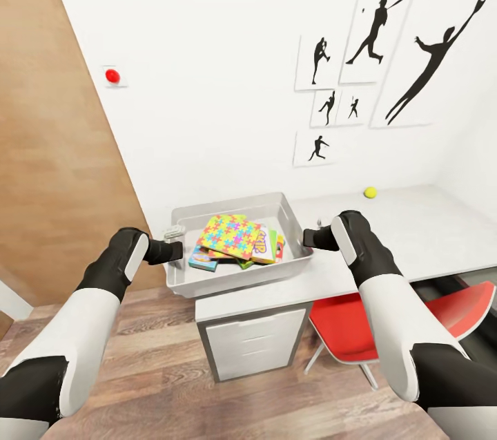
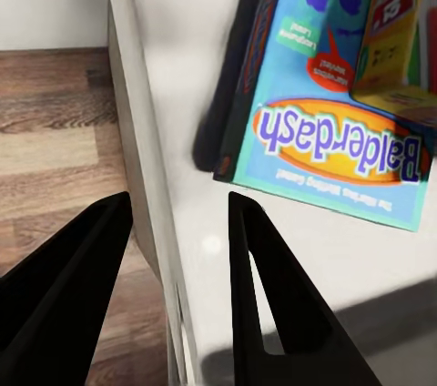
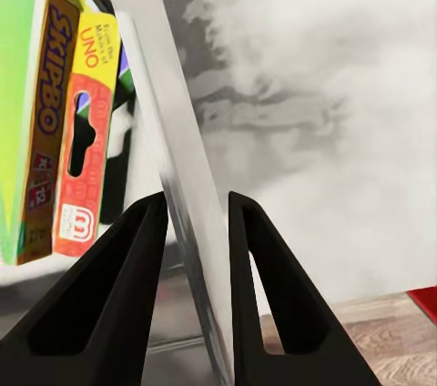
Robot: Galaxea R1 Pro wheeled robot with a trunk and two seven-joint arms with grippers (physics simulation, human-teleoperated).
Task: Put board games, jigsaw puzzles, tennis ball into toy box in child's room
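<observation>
Toy box (image 1: 181,274): shallow pale grey tray-bin, flared rim, sat at table (image 1: 428,233) end above white drawer unit (image 1: 252,343). Inside: jigsaw puzzle (image 1: 230,233), bright interlocking pieces, atop board games (image 1: 266,245). Readable covers: "Balderdash" (image 2: 337,145) on blue box; "SKIP-BO" (image 3: 50,122); "UNO" (image 3: 86,131). Tennis ball (image 1: 371,192), yellow-green, lay on table near wall, well apart from box. Left gripper (image 2: 173,249) straddled box's left wall, fingers apart, gap visible. Right gripper (image 3: 198,240) clamped on right wall.
</observation>
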